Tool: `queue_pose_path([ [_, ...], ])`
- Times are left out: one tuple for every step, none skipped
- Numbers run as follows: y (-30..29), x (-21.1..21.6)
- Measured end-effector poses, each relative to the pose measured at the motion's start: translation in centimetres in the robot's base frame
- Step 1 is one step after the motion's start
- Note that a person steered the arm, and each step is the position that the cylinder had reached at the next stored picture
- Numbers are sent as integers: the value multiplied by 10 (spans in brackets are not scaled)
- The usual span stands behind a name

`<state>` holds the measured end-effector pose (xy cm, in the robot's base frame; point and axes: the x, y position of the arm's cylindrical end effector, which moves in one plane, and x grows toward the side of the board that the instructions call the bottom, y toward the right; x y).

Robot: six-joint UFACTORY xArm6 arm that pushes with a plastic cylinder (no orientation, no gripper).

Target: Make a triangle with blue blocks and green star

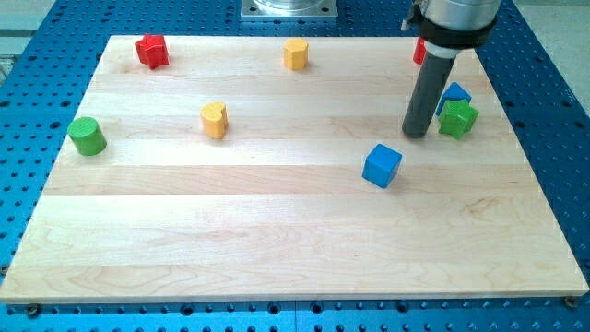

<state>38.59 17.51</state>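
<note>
A blue cube (382, 165) lies right of the board's middle. A second blue block (455, 93) sits near the right edge, partly hidden behind the rod, with the green star (458, 119) touching it just below. My tip (416, 135) rests on the board just left of the green star and the second blue block, and up and to the right of the blue cube, apart from it.
A red block (151, 50) is at the top left, a yellow block (295, 53) at top centre, a yellow block (214, 119) left of middle, a green cylinder (87, 136) at the left edge. A red block (419, 52) peeks out behind the rod.
</note>
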Motion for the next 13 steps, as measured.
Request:
queue_pose_path([
  [41,-34],
  [67,-13],
  [61,14],
  [112,22],
  [170,10],
  [153,-18],
  [104,-22],
  [69,-24],
  [105,-48],
  [121,-54],
  [116,-62],
  [87,-63],
  [44,-60],
])
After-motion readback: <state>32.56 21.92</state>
